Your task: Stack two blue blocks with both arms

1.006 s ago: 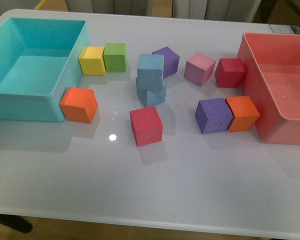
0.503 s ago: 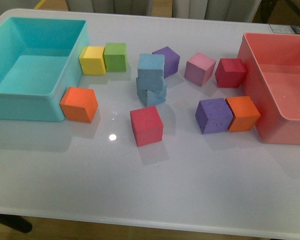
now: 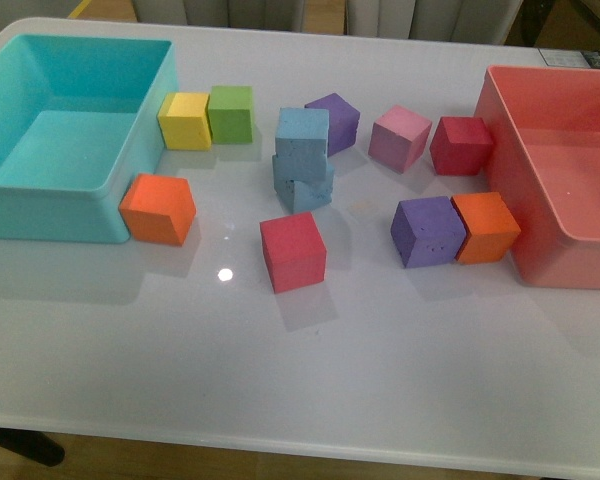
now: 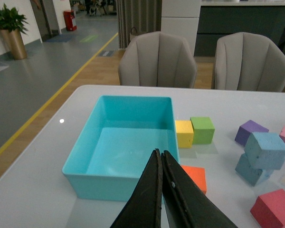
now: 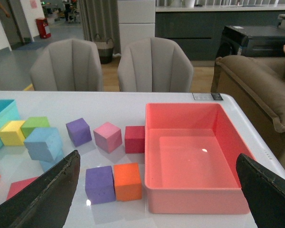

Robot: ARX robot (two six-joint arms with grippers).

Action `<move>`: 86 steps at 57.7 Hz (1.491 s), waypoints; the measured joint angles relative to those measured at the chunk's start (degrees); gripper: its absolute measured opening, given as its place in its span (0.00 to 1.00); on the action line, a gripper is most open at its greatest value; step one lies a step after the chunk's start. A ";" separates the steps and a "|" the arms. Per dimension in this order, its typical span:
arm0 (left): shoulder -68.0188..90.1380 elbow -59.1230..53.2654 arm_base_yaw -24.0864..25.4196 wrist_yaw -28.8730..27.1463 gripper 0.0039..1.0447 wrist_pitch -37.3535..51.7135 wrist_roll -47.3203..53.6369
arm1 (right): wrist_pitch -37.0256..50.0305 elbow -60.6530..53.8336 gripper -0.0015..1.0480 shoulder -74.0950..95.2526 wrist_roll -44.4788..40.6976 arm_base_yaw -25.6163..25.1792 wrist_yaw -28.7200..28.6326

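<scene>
Already one sky-blue foam cube (image 3: pixel 302 132) sits skewed atop the other sky-blue foam cube (image 3: pixel 303 184) mid-table, beside a purple foam cube (image 3: pixel 333 122). Neither arm touches them: left gripper (image 4: pixel 161 176) is pressed closed on nothing, right gripper (image 5: pixel 157 188) spread wide.

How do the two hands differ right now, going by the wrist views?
The left hand has its fingers pressed together, shut on nothing; the right hand has its fingers spread wide open. The left hand looks toward the turquoise bin; the right hand looks over the red bin. Both are black, empty, and clear of the stacked blue blocks.
</scene>
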 joint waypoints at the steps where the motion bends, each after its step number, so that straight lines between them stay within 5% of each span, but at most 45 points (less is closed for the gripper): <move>1: -0.44 0.00 0.00 0.00 0.01 -0.35 0.00 | 0.00 0.00 0.91 0.00 0.00 0.00 0.00; 64: -28.22 -0.04 0.00 0.00 0.01 -26.91 0.00 | 0.00 0.00 0.91 0.00 0.00 0.00 0.00; 70: -36.04 -0.04 0.00 -0.02 0.01 -36.24 0.00 | 0.00 0.00 0.91 0.00 0.00 0.00 0.02; 86: -37.90 -0.04 0.00 -0.02 0.02 -36.83 -0.04 | 0.00 0.00 0.91 0.00 0.02 0.00 0.00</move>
